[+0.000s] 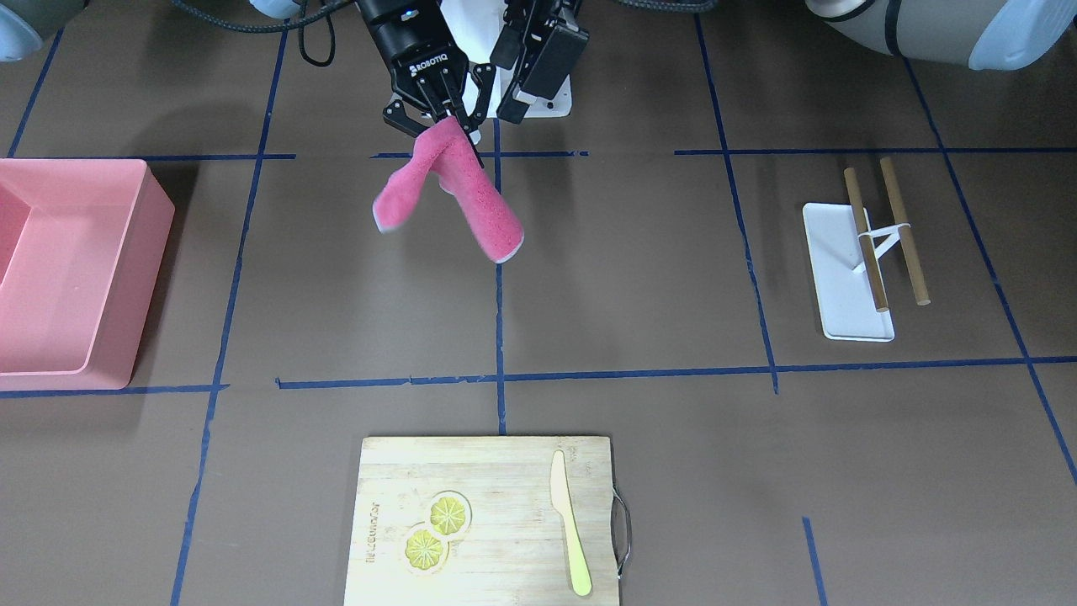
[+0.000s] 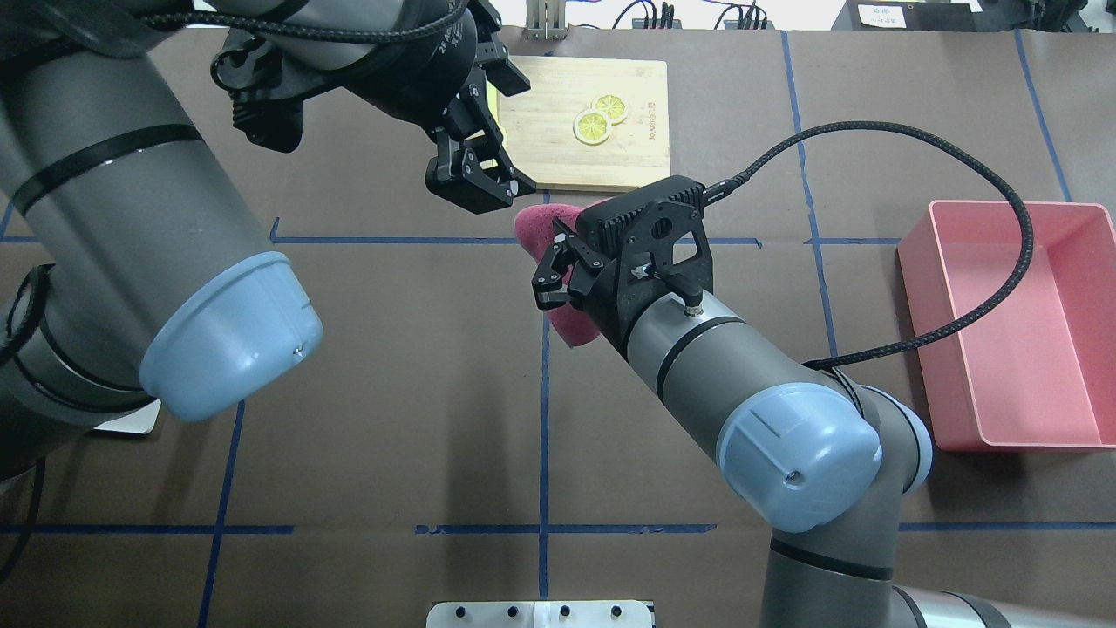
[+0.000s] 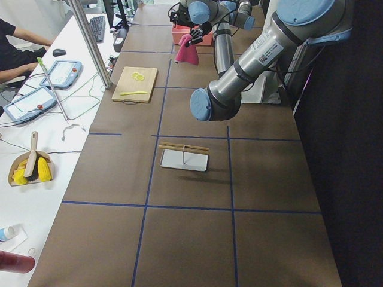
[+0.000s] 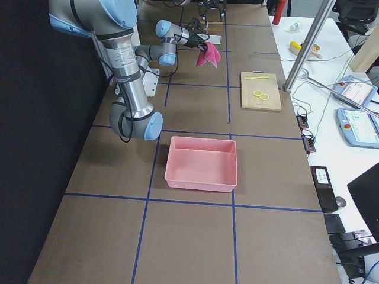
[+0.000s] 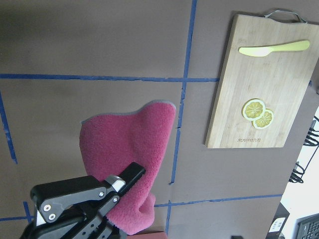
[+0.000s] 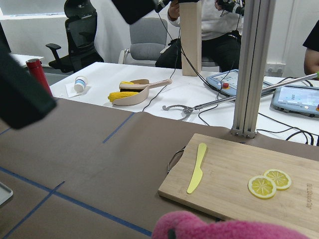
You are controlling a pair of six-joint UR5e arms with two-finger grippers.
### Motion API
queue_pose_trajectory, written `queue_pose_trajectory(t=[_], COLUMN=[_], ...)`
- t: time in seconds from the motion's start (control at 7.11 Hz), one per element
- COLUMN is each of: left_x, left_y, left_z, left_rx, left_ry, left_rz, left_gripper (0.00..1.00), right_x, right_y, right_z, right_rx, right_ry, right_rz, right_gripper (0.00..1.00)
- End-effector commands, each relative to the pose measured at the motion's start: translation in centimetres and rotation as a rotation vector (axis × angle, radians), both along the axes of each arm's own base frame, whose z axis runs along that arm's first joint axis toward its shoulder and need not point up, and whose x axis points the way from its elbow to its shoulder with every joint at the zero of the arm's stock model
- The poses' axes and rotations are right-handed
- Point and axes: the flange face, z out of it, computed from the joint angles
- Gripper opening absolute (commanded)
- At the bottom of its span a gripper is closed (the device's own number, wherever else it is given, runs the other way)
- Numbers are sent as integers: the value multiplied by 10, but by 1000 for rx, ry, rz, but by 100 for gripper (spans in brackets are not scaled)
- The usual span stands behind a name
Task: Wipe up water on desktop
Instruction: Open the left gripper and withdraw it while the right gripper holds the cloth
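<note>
Looming nearest overhead, my grey left arm [image 2: 131, 218] hides part of the matte dark-brown, blue-taped desktop [image 2: 392, 392], open beneath both tools. My right arm [image 2: 741, 384] covers most of the fuzzy pink cloth [image 2: 534, 227] there; the front view shows it draped clear above, clamped in my right gripper [image 1: 444, 119]. My left gripper [image 2: 488, 187]: apart.

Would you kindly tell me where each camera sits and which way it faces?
Front-facing: across the table, facing the robot, down on the desktop; right end effector holding pink cloth.
Overhead: behind the robot, forward and down; left arm, right arm, left end effector.
Exterior left: robot's-left table end; left arm near.
Exterior right: opposite end; right arm near, pink bin.
Left wrist: downward; cloth, cutting board.
Right wrist: roughly level, towards operators' desks; cloth.
All share the cutting board.
</note>
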Motion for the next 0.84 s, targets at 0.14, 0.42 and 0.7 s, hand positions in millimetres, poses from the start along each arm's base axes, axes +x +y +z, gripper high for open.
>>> queue_pose_trajectory(t=[0.14,0.42,0.7], left_x=[3,-13,-40], left_y=[-14,-39,-56], left_z=[20,71,121], left_rx=[36,158,341], left_ry=[-52,-162,-283], left_rz=[8,37,100], left_gripper=[100,100,100], right_x=[-2,-4,32], right_y=[-3,-5,-10], right_z=[4,10,4], right_rx=[-16,-41,-97], right_ry=[45,102,220], right_rz=[1,-29,-31], right_gripper=[0,0,0])
